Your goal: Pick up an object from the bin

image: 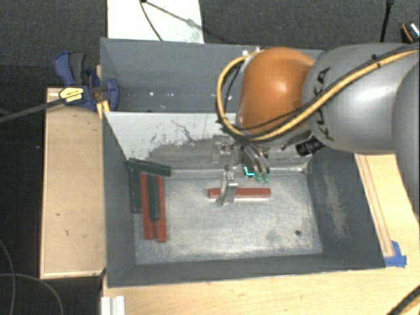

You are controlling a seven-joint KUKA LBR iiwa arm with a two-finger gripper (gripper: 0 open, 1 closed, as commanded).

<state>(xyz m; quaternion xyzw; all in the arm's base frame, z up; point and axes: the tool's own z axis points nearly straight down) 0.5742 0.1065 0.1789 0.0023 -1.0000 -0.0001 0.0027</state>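
Thin red bar (246, 193) lies flat in middle of bin (121, 241), jaws over its left end; can't tell if they're open or closed. Looks stiff, light; best gripped across its width, mid-length.

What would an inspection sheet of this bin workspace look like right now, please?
Surface: grey metal bin floor, scuffed and scratched.
Job's things: red-brown bar lying flat mid-bin, beneath the gripper.
Clutter: red and dark sticks bunched along the left wall.
Grippers: gripper low over the bar's left end.
Cables: yellow and black cables loop round the arm's orange cover.
Surroundings: wooden board and blue clamp on the left, white card behind the bin.
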